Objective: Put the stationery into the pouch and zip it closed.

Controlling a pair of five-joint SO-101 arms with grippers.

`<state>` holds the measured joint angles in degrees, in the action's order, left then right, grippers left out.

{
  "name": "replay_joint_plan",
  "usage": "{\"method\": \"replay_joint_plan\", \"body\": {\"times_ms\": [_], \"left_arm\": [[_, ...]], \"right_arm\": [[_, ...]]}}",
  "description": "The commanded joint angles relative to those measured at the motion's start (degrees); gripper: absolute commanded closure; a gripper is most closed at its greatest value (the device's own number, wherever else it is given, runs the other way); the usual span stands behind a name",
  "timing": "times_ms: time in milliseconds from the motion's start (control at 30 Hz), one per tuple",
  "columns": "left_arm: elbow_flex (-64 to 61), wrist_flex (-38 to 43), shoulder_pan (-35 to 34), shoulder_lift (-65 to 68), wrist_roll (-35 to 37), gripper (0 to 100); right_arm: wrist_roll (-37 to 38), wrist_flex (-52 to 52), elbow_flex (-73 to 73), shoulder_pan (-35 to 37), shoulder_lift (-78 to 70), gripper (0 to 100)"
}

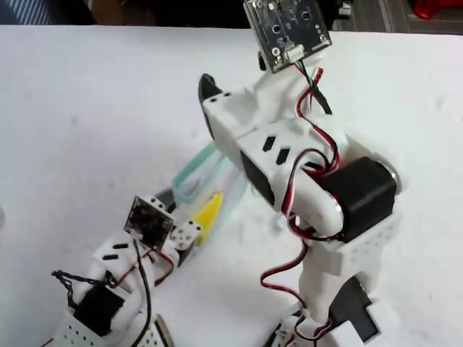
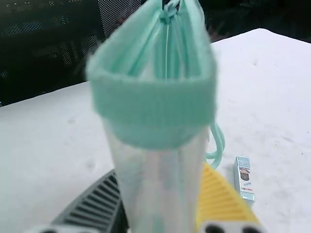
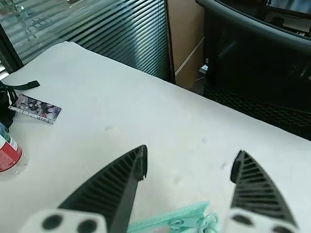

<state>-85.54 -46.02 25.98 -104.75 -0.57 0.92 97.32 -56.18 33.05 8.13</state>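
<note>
The clear plastic pouch (image 2: 155, 116) with mint-green fabric trim sits mid-table, its end clenched in the left end effector (image 2: 158, 206) between a grey and a yellow finger. A small boxed stationery item (image 2: 244, 178) lies just beside it on the white table (image 1: 87, 108). The right end effector (image 3: 191, 154), black fingers spread apart, hovers over the pouch's mint zipper (image 3: 177, 221). Window blinds (image 3: 112, 29) and a black chair (image 3: 257, 58) stand beyond the table's edge.
</note>
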Motion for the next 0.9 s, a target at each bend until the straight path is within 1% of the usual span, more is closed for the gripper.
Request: {"method": "replay_joint_plan", "body": {"times_ms": [0,167,300,367,433,500,600,733,867], "left_arm": [[0.53,-0.18,0.75,-0.13,-0.44,83],[0.53,-0.18,0.75,-0.13,-0.44,83],[0.53,-0.18,0.75,-0.13,0.18,83],[0.53,-0.18,0.75,-0.13,2.90,83],[0.53,-0.18,0.75,-0.13,4.13,83],[0.53,-0.18,0.75,-0.13,4.13,83],[0.53,-0.18,0.75,-0.13,4.04,83],[0.53,-0.18,0.31,-0.13,3.96,83],[0.44,1.41,-3.65,-0.13,3.96,83]], "right_arm": [[0.70,0.75,0.00,-0.75,1.45,74.3],[0.70,0.84,0.00,-6.64,1.54,74.3],[0.70,1.10,0.35,-17.01,1.54,74.4],[0.62,1.19,0.97,-22.81,1.54,74.4],[0.26,1.19,3.87,-27.82,1.54,74.4],[0.26,1.19,8.97,-31.08,1.54,74.4],[0.26,1.19,19.96,-32.92,1.54,74.4],[0.18,1.19,36.13,-32.84,1.54,74.5],[0.70,0.04,48.09,-31.69,1.01,74.5]]}}
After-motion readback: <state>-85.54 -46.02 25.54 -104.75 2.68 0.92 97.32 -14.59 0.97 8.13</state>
